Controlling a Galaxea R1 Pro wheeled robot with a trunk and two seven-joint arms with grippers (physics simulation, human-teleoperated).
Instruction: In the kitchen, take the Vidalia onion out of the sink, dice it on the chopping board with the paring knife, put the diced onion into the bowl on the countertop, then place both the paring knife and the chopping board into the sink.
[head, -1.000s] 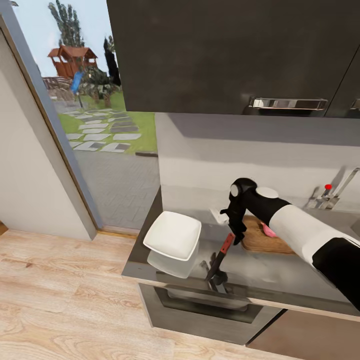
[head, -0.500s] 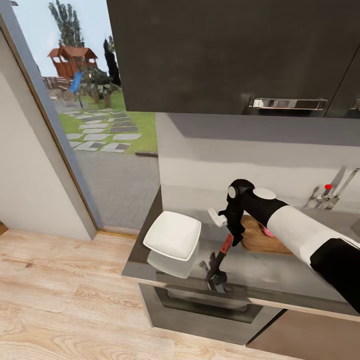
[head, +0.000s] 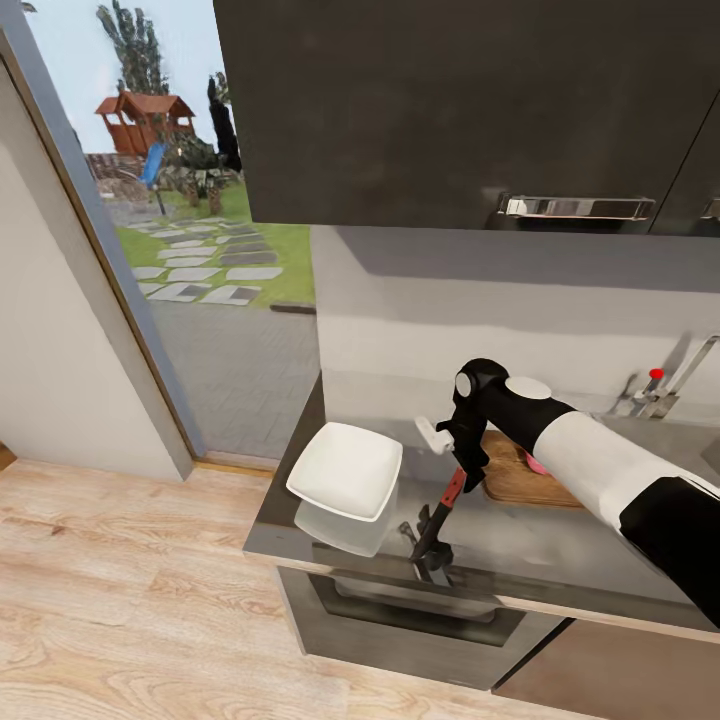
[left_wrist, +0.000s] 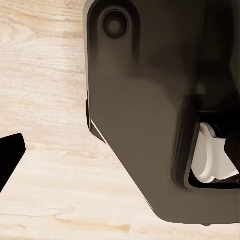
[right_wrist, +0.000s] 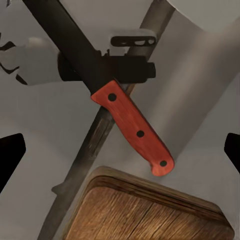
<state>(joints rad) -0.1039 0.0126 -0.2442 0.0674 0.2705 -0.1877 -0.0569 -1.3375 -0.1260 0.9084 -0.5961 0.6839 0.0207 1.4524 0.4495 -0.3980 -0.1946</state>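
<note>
On the long smooth grey metallic tabletop (head: 560, 545), the rectangular dark brown wooden chopping board (head: 512, 480) is serving as the landmark: the shallow white squarish bowl (head: 345, 470) is sitting well to its left near the tabletop's end, and the small pinkish-red Vidalia onion (head: 538, 463) is resting on the board, mostly hidden behind the right arm. Just off the board's left edge, the slim paring knife (head: 442, 510) with the dark pointed blade and orange-red handle is lying on the tabletop, handle end towards the board and blade running away towards the tabletop's front edge. The right gripper (head: 462, 455) is hovering directly above that handle, between board and knife, and its fingers are framing the handle (right_wrist: 134, 127) with clear gaps, so it is spread apart and holding nothing. A straight descent looks like the next need. I cannot tell the left gripper's state.
</note>
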